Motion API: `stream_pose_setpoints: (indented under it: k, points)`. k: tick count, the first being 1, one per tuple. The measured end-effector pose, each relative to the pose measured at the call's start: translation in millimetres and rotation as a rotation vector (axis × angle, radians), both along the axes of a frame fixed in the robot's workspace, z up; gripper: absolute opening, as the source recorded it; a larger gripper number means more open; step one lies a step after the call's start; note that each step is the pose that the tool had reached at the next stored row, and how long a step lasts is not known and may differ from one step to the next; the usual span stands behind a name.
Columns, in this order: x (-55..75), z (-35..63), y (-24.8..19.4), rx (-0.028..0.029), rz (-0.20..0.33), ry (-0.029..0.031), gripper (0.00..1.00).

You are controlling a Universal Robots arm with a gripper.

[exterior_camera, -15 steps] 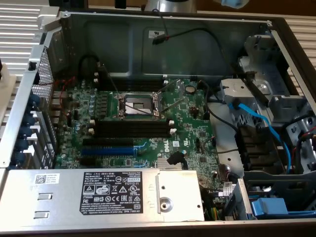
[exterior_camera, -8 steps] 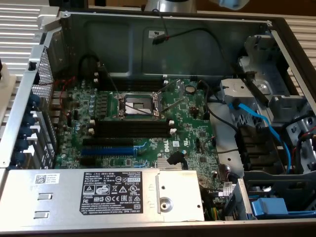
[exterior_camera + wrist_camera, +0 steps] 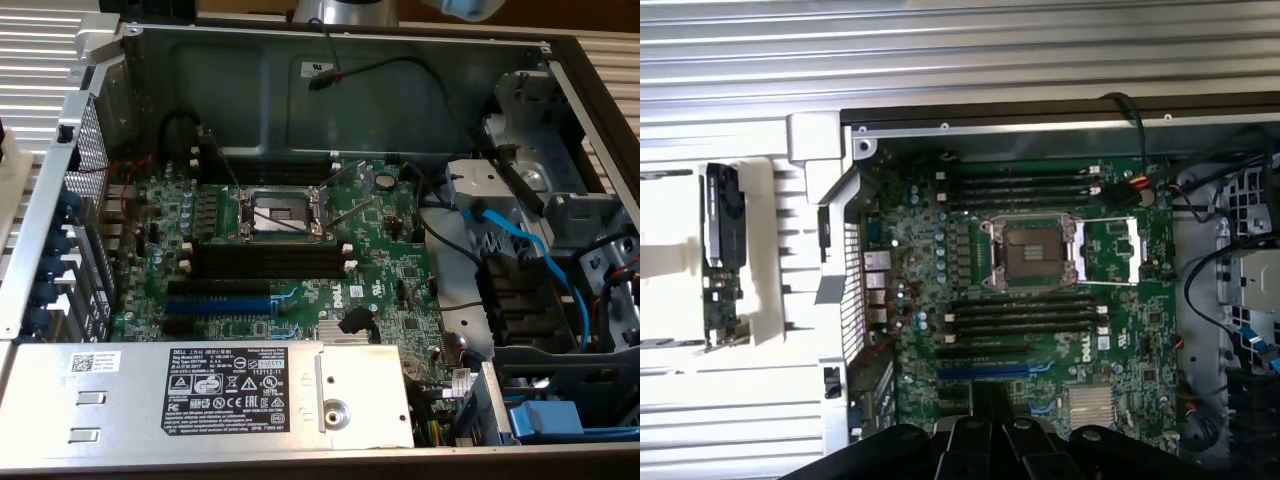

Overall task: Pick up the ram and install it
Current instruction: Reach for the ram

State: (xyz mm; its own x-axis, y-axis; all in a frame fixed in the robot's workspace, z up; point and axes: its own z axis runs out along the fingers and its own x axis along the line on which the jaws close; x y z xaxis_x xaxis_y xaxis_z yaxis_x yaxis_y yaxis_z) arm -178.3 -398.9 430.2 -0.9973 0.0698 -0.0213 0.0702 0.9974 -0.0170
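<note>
Pincer [image 3: 987,400] closed, empty; ram [image 3: 722,255], seemingly dark green-black, rests on white holder [image 3: 765,240].

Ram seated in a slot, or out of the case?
Out. The ram lies in a white holder beside the case; the black slots look empty.

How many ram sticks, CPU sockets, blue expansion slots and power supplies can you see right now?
ram stick: 1
CPU socket: 1
blue expansion slot: 1
power supply: 1
Total: 4
</note>
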Motion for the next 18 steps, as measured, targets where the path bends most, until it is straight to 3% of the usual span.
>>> stream_pose_setpoints:
  k: [5, 8, 18]
  points:
    - [-8.3, 0.1, 0.1, -0.0001, 0.0, 0.0236, 0.1]
    - [-15.6, 0.0, 0.1, -0.0001, 0.0, 0.0331, 0.1]
    - [-59.7, 0.0, 0.1, -0.0064, 0.0, 0.0341, 0.1]
